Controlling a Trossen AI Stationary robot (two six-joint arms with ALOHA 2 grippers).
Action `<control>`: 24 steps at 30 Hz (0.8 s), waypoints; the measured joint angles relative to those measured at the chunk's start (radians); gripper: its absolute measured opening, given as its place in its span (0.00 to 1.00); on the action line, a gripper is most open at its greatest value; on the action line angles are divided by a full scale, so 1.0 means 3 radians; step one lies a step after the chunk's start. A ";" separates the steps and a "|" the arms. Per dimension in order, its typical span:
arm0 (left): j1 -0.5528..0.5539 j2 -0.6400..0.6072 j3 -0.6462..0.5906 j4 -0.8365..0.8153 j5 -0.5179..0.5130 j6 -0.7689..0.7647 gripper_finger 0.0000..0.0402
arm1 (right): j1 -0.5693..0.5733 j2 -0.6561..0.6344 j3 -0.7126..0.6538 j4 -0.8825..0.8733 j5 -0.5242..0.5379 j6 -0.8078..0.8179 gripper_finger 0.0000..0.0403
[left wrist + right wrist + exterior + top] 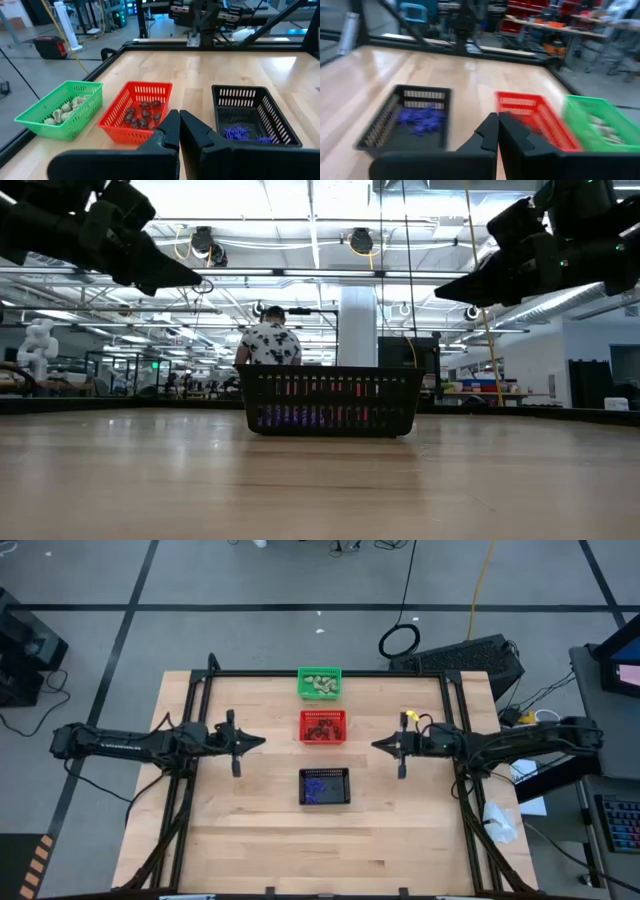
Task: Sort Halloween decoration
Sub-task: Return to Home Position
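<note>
Over the counter (250,840), the left arm (150,743) and right arm (500,745) hovered on either side of the red basket (322,713), each with its jaws together, holding nothing. The green basket (320,670) held cream trinkets (322,686), the red basket brown trinkets (322,729), and the black basket (325,771) purple trinkets (318,788).

The left arm (130,743) and right arm (500,743) are dark and slim. The left hand (260,742) and right hand (376,745) have black, wedge-shaped fingers (167,132). A yellow part (408,716) and looped cable (432,726) sit on the right wrist.
</note>
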 joint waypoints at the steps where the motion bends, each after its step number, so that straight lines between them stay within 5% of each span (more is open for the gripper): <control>1: -0.0001 -0.0070 -0.0033 -0.0006 0.0003 0.0012 0.01 | 0.0000 -0.0100 -0.0001 -0.0103 0.0063 -0.0013 0.00; 17: -0.0001 -0.1509 -0.0453 -0.0669 0.0220 0.0013 0.01 | 0.0000 -0.1296 -0.0633 -0.0254 0.0160 -0.0068 0.00; 24: 0.0003 -0.1870 -0.0628 -0.0652 0.0774 -0.0010 0.01 | 0.0000 -0.1646 -0.0688 -0.0400 0.0075 -0.0054 0.00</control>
